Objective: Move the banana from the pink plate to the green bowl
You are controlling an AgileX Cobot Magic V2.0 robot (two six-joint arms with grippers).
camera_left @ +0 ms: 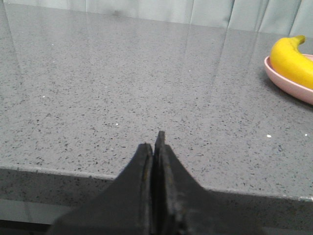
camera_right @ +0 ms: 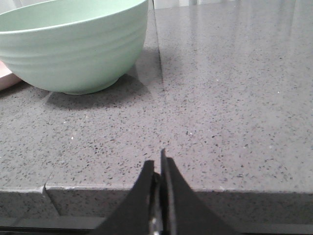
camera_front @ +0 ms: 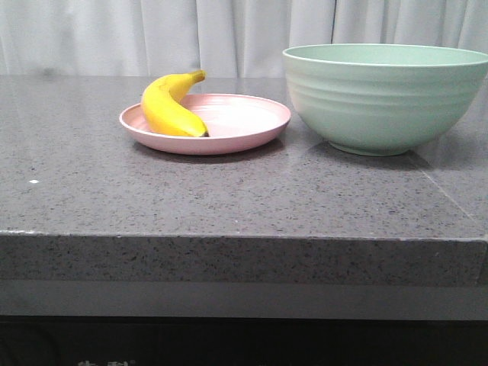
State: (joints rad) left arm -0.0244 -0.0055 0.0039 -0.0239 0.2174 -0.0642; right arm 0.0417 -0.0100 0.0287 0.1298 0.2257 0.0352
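A yellow banana (camera_front: 171,106) lies on the left half of the pink plate (camera_front: 244,126) at the middle of the grey counter. The mint-green bowl (camera_front: 385,95) stands just right of the plate, and no contents show in it. The banana (camera_left: 292,61) and the plate's rim (camera_left: 288,87) also show in the left wrist view. My left gripper (camera_left: 154,143) is shut and empty over the counter's front edge, well left of the plate. My right gripper (camera_right: 157,161) is shut and empty at the front edge, near the bowl (camera_right: 73,46). Neither gripper shows in the front view.
The speckled grey stone counter (camera_front: 229,198) has a thick front edge close to the camera. A seam (camera_right: 159,88) in the top runs back beside the bowl. White curtains (camera_front: 152,34) hang behind the counter.
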